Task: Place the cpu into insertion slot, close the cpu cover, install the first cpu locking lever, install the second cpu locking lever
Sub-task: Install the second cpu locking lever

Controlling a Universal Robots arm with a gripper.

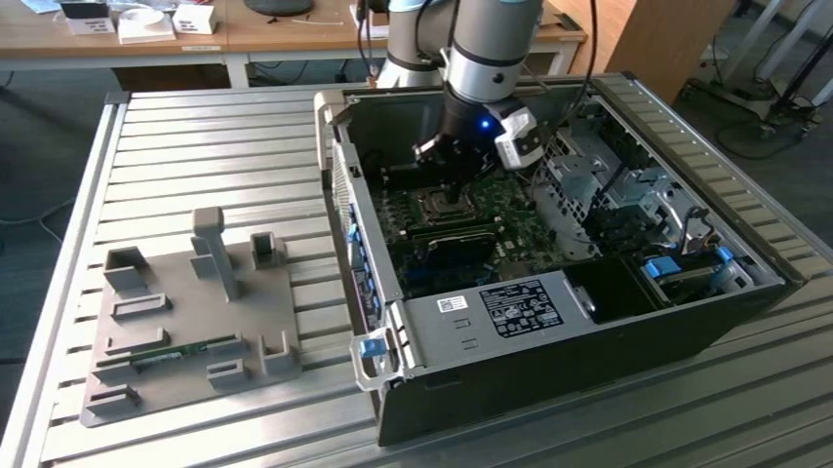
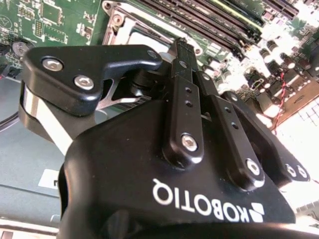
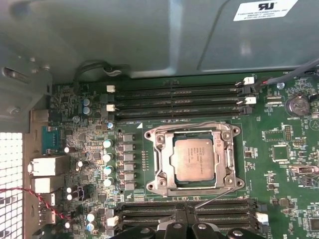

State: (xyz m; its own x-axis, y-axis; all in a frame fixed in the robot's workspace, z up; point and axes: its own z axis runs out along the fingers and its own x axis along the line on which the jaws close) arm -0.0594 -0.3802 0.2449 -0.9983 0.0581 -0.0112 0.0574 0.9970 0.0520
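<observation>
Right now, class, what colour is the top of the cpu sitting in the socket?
Silver-grey metal; the cpu shows best in the first wrist view.

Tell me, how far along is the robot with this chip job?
Well along: the cpu sits in the insertion slot and the cpu cover lies flat around it. The gripper hovers beside the socket's edge; whether both levers are locked is unclear.

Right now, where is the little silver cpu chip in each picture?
Exterior view: the cpu sits on the green board, just under the gripper.
First wrist view: it lies mid-picture, framed by the cpu cover.
Second wrist view: I cannot make it out.
Shared landmark: the black memory slots.
</observation>
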